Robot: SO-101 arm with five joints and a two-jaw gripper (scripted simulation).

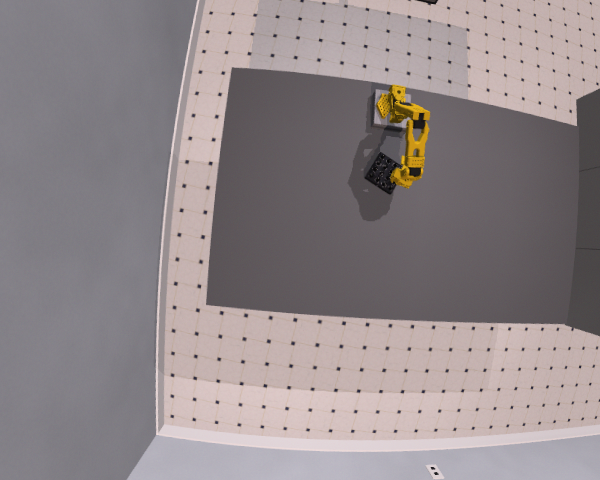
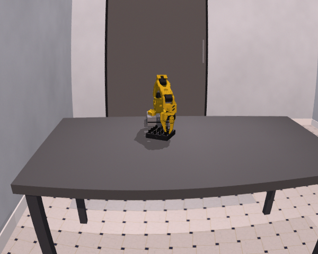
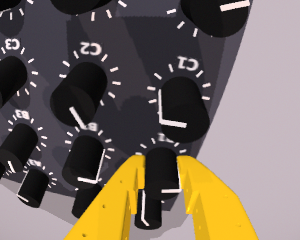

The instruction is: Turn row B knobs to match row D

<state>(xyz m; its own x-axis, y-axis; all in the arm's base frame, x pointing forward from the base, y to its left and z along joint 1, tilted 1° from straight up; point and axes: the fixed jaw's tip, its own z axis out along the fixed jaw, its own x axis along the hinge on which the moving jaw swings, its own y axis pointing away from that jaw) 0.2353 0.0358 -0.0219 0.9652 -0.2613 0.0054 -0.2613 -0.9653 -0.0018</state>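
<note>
The black knob box (image 1: 382, 176) lies on the dark table close to the arm's base; it also shows in the exterior view (image 2: 160, 133). My yellow gripper (image 3: 158, 163) points down at the box's corner and is shut on knob B1 (image 3: 161, 168), one finger on each side. Another small knob (image 3: 148, 210) stands just below it between the finger shafts.
The arm's grey base block (image 1: 388, 108) stands at the table's far edge right behind the box. A dark door (image 2: 156, 54) is behind the table. Tiled floor surrounds the table.
</note>
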